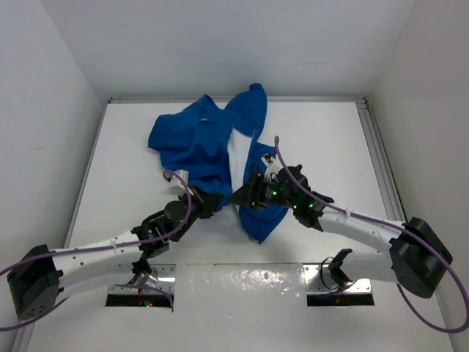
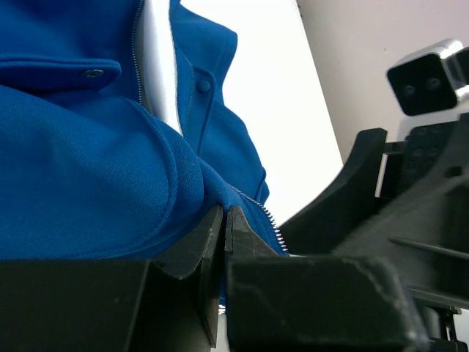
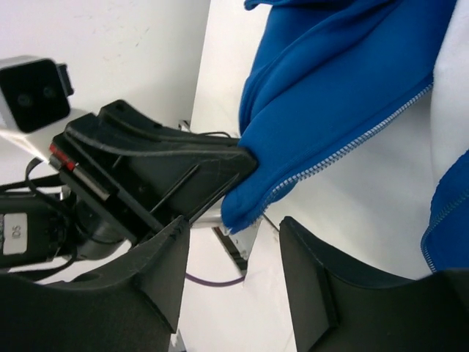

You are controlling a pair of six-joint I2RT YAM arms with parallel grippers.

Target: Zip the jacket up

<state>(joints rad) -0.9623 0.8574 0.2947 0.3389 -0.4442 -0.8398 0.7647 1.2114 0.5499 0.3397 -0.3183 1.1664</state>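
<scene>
Fingers [image 2: 198,246] of the left gripper [image 2: 223,220] are pinched together on the jacket [image 1: 194,139] at its hem corner; the right gripper [image 3: 233,249] is spread apart just beside it.
Lying open across the far middle of the table [image 1: 330,139], the jacket has its zipper [image 3: 352,143] running from far edge toward near edge. The held corner sits straight ahead of the right fingers' gap, with the other front panel off to their side, so the right arm looks better placed to bring the two ends together.

The jacket [image 1: 194,147] is soft matt fleece cloth, its zipper teeth [image 3: 352,143] shiny, the table [image 1: 322,132] smooth.
</scene>
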